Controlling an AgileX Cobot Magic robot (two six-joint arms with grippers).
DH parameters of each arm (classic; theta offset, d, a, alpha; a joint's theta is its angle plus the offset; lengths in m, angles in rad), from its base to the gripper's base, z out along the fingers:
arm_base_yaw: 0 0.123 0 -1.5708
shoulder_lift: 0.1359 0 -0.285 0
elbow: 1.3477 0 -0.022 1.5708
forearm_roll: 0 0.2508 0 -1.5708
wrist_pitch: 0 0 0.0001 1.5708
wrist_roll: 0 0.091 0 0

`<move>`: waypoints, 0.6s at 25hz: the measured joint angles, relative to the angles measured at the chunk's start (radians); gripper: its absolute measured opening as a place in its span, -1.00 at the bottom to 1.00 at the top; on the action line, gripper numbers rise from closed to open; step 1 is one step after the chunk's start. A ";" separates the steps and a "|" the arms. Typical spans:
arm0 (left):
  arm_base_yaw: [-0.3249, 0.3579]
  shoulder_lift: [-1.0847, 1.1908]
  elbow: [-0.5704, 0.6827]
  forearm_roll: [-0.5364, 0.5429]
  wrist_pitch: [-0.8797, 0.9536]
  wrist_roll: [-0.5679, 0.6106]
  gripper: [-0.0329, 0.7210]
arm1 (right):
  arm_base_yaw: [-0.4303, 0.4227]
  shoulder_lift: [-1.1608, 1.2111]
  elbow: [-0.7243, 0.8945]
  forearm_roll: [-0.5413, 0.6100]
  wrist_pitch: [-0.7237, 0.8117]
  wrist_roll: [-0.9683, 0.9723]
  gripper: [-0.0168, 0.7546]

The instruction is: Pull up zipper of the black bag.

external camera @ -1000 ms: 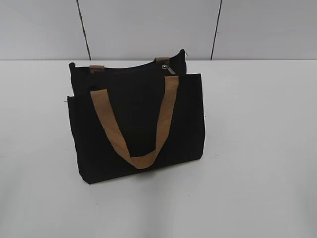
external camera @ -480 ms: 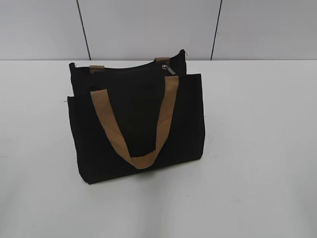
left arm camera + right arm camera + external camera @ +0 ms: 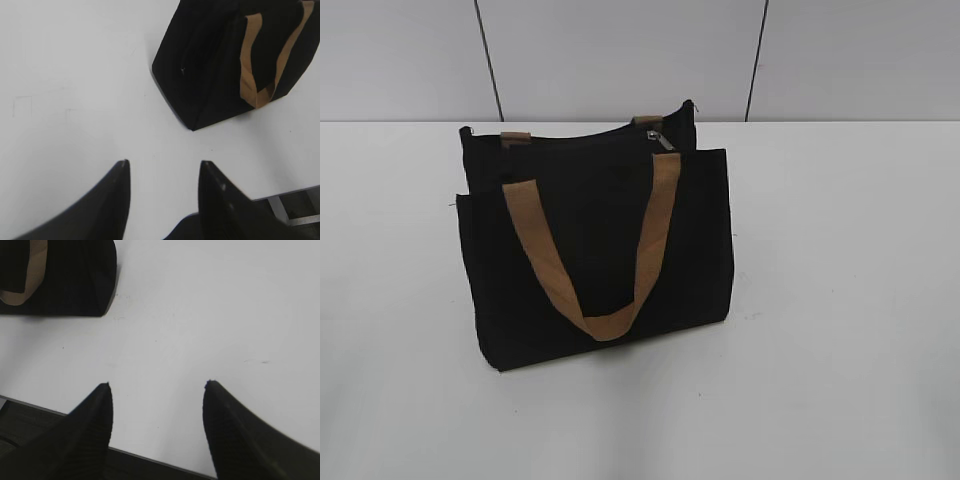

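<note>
The black bag (image 3: pixel 595 250) stands upright on the white table (image 3: pixel 840 300), left of centre, with a tan strap handle (image 3: pixel 605 255) hanging down its front. The zipper (image 3: pixel 582 136) runs along its top edge, and the small silver pull (image 3: pixel 660 139) sits near the right end. The bag also shows at the top right of the left wrist view (image 3: pixel 220 60) and at the top left of the right wrist view (image 3: pixel 65 280). My left gripper (image 3: pixel 163 162) is open and empty over bare table, well short of the bag. My right gripper (image 3: pixel 157 385) is open and empty near the table's front edge. Neither gripper shows in the exterior view.
A grey panelled wall (image 3: pixel 620 55) stands behind the table. The table's front edge (image 3: pixel 150 456) runs just under my right gripper. A metal frame part (image 3: pixel 292 207) shows beyond the table edge at the lower right of the left wrist view.
</note>
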 joint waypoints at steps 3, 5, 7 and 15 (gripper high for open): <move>0.022 -0.001 0.000 -0.001 0.000 0.001 -0.08 | -0.009 0.000 0.000 0.000 -0.001 0.000 0.21; 0.051 -0.014 0.002 -0.001 0.000 0.001 -0.12 | -0.033 0.000 0.000 0.000 -0.001 0.000 0.21; 0.085 -0.039 0.002 -0.001 0.000 0.001 -0.16 | -0.067 0.000 0.000 0.000 -0.001 0.000 0.21; 0.216 -0.106 0.002 -0.004 -0.001 0.002 -0.22 | -0.204 0.000 0.000 0.003 -0.002 0.000 0.21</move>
